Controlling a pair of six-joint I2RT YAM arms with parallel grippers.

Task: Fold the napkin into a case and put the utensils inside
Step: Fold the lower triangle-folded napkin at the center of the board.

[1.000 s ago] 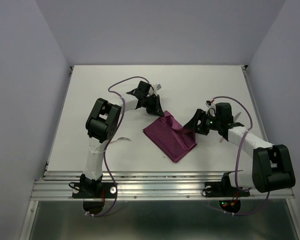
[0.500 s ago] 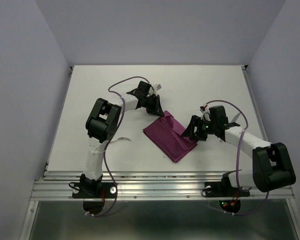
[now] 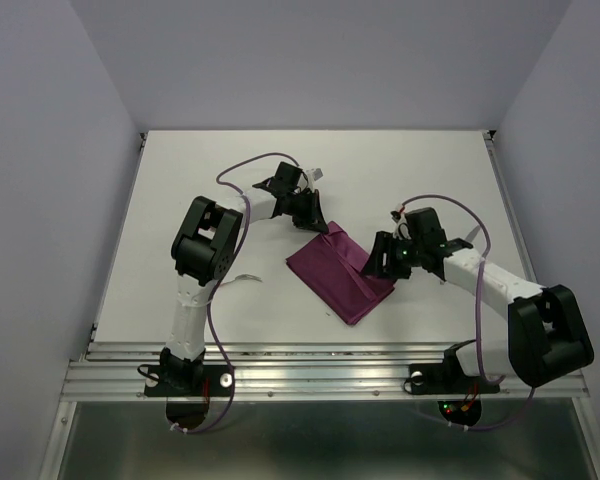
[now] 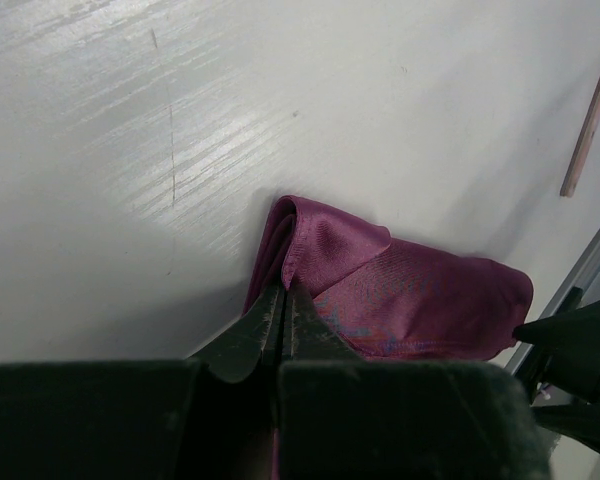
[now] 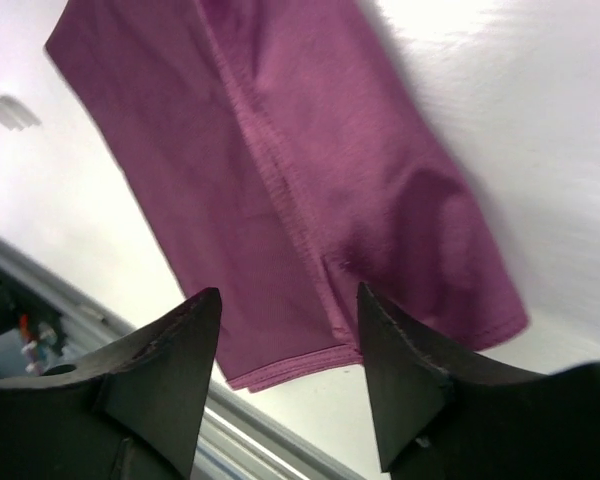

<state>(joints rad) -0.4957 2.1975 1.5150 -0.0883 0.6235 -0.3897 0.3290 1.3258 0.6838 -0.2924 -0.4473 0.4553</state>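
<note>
Our left pincer (image 4: 283,300) is pressed together, pinching a raised corner of the folded burgundy napkin (image 3: 338,272). The napkin lies on the counter (image 3: 180,200) between our two pincers. Our right pincer (image 5: 288,300) hangs spread just above the cloth's opposite edge.

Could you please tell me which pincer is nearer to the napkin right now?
Left. The left pincer is shut on the far corner of the napkin, touching it; the right pincer hangs open over its right-hand edge, apparently not gripping it.
</note>
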